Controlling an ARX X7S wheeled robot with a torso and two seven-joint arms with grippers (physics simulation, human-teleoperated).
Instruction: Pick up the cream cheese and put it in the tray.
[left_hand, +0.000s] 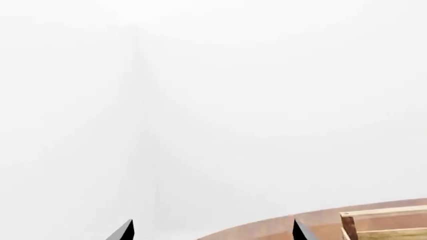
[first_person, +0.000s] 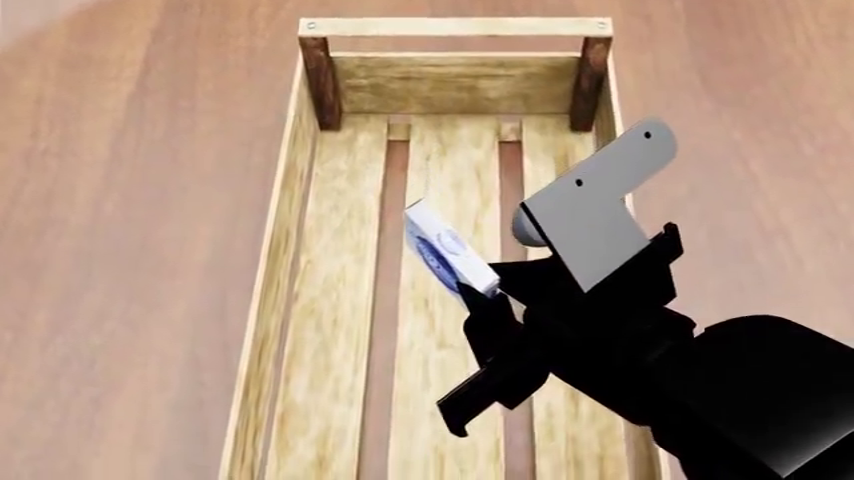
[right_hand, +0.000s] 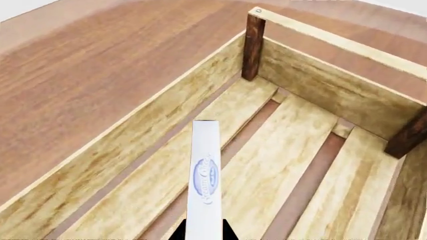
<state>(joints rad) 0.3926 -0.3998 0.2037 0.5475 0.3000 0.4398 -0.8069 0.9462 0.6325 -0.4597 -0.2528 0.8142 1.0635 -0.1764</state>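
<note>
The left wrist view shows mostly blank white background; the left gripper (left_hand: 212, 231) appears only as two dark fingertips set well apart, released and holding nothing, with the curved edge of the brown wooden table (left_hand: 267, 227) and one corner of the tray (left_hand: 383, 222) beyond them. The head view shows what that view lacks: the right gripper (first_person: 483, 300), black with a grey bracket, positioned over the tray (first_person: 287, 250) and clenched on the cream cheese (first_person: 447, 248). The box is held on edge, tilted, above the tray's slatted bottom and between its long side walls; contact with the slats cannot be determined. The right wrist view shows the cream cheese (right_hand: 203, 185) from behind the fingertips: a thin white-grey box with a blue oval logo on its upper face. The logo's lettering is too blurred to read. This view also shows the tray (right_hand: 100, 155) interior, with three light slats and dark brown corner posts.
</note>
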